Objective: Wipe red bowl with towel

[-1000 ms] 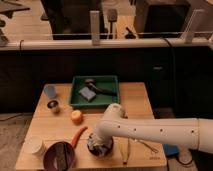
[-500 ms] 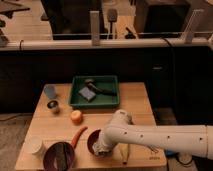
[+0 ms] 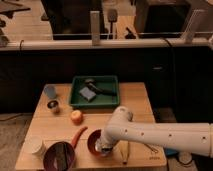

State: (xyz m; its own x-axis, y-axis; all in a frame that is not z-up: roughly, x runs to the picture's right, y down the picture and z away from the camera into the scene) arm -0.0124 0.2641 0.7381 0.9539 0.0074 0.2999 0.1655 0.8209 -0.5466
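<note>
The red bowl [image 3: 93, 141] sits near the front edge of the wooden table [image 3: 135, 102], half covered by my arm. My gripper [image 3: 103, 148] points down into the bowl, at the end of the white arm that reaches in from the right. A pale patch under the gripper looks like the towel [image 3: 106, 150], pressed inside the bowl. Most of the towel is hidden by the wrist.
A green tray [image 3: 113, 98] with a sponge and a dark brush stands at the back. An apple [image 3: 76, 117], a red pepper [image 3: 78, 135], a dark purple bowl [image 3: 58, 156], a white cup [image 3: 36, 146], a metal cup [image 3: 53, 106] and a blue cup [image 3: 49, 91] lie left. Thin sticks [image 3: 125, 151] lie right of the bowl.
The arm's elbow has swung to the right and slightly down. The gripper has stayed over the red bowl, shifting a little inside it.
</note>
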